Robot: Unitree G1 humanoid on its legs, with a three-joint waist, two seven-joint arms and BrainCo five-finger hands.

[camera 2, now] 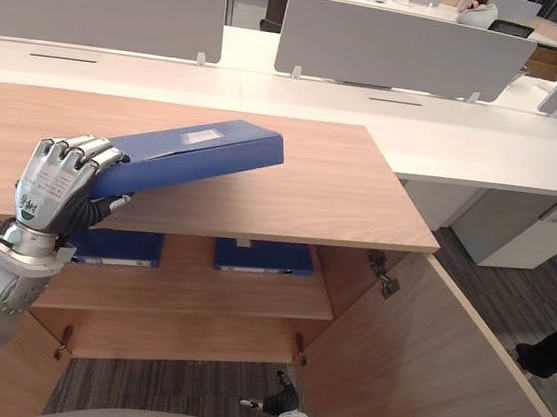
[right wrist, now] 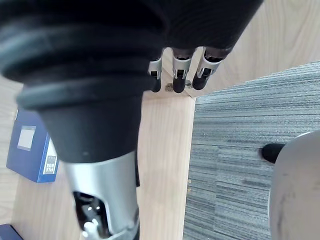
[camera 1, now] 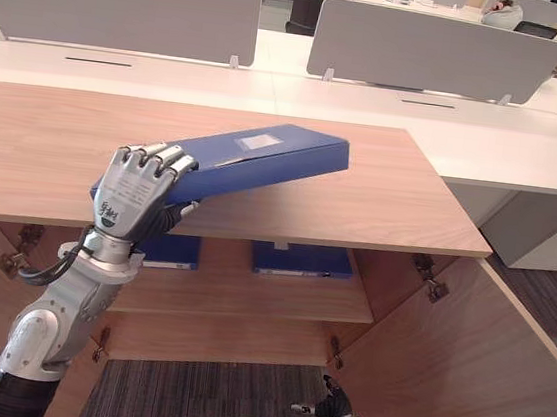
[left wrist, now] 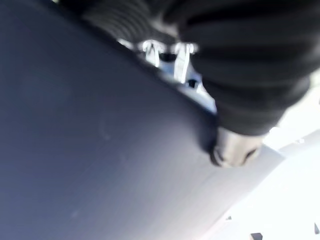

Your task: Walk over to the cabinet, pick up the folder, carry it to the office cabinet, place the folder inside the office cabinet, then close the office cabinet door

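Note:
A blue folder (camera 1: 264, 157) is held tilted above the wooden cabinet top (camera 1: 390, 201), its near-left end out at the front edge. My left hand (camera 1: 137, 192) is shut on that end, fingers curled over the top and thumb underneath. In the left wrist view the folder's dark blue face (left wrist: 100, 150) sits right against the hand. The cabinet stands open below, its right door (camera 1: 462, 360) swung toward me. My right hand (right wrist: 175, 75) hangs low beside the cabinet's lower shelf, fingers relaxed and holding nothing.
Two more blue folders (camera 1: 301, 259) (camera 1: 168, 249) lie on the inner shelf (camera 1: 249, 291). White desks with grey dividers (camera 1: 427, 49) stand behind the cabinet. Grey carpet (camera 1: 217, 393) runs in front. A person's dark shoe (camera 2: 554, 356) shows at the right.

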